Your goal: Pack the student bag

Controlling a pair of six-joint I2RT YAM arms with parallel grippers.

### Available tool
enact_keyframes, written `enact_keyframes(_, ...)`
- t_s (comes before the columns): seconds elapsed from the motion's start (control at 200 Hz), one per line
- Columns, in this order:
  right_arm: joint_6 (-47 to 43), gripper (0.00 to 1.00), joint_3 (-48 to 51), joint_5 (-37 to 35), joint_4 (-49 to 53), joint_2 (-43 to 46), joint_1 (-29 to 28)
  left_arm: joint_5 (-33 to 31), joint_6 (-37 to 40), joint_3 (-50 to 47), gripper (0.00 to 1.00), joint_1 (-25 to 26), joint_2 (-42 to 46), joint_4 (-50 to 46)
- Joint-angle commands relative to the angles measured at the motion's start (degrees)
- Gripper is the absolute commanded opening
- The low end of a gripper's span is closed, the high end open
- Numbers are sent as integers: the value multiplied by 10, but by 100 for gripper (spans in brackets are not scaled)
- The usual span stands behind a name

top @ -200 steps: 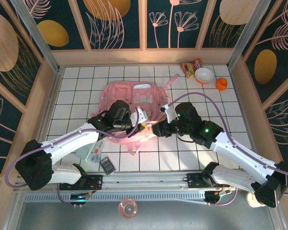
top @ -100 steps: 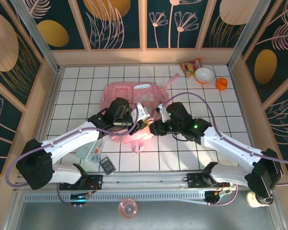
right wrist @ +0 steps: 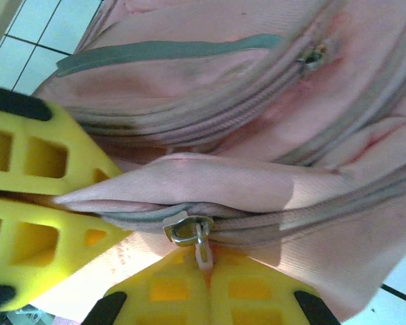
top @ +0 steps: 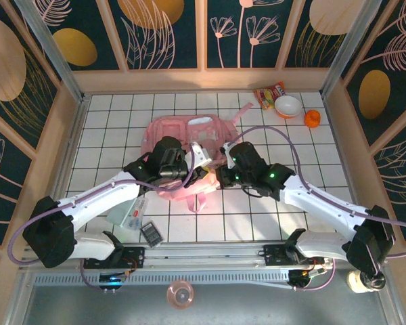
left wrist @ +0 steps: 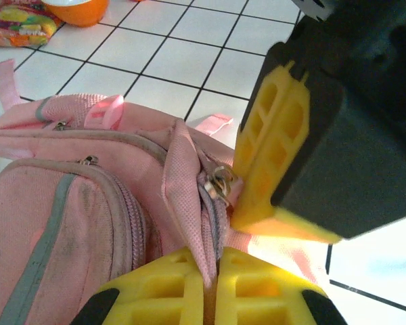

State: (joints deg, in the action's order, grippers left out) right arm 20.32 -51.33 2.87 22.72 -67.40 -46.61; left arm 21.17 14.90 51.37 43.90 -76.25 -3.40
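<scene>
Two end effectors meet at one zip as I work on the student bag (top: pixel 179 135), which lies flat mid-tabletop (top: pixel 257 223) with a strap toward the near edge. The left end effector (left wrist: pixel 215 271) is pressed together on a fold of pink fabric beside the zip track. The right end effector (right wrist: pixel 206 271) is clamped on the pale pull tab (right wrist: pixel 201 249) hanging from the metal slider (right wrist: pixel 186 229).

I judge this to be the opening step: the compartment looks closed and nothing has gone in yet. The next move calls for drawing the tab along the track while the left grip keeps the cloth taut.

Crowding is the main obstacle. The two sets of fingers sit almost against each other, so the pull must run away from the left one. Slack fabric could bunch ahead of the slider.

Well apart, near the far right corner, wait a snack packet (top: pixel 269 95), a white bowl (top: pixel 287 106) and a small orange item (top: pixel 312 119). What looks like a calculator (top: pixel 151 234) lies by the left arm.
</scene>
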Motion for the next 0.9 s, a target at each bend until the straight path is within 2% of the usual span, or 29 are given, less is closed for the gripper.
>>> enact_keyframes(0.0, 17, 0, -6, -92, 71, 19, 75, 10, 23, 11, 0, 4, 23, -3)
enact_keyframes(0.12, 1, 0, -3, -60, 78, 14, 106, 9, 25, 9, 0, 4, 27, -9)
enact_keyframes(0.29, -12, 0, -12, -59, 80, -12, 122, 32, 31, 10, 0, 4, 31, -12)
enact_keyframes(0.375, -29, 0, -6, -42, 62, -28, 149, 60, 35, 9, 0, 4, 39, -11)
enact_keyframes(0.405, -38, 0, -4, -41, 52, -33, 179, 67, 36, 11, 0, 3, 43, -11)
enact_keyframes(0.626, -87, 0, 1, 95, -68, -112, 308, 138, 53, 29, 0, 4, 75, -34)
enact_keyframes(0.786, -75, 0, -14, 146, -142, -206, 352, 186, 66, 35, 0, 4, 101, -35)
enact_keyframes(0.896, -73, 0, -32, 157, -154, -235, 359, 158, 76, 24, 0, 4, 113, -29)
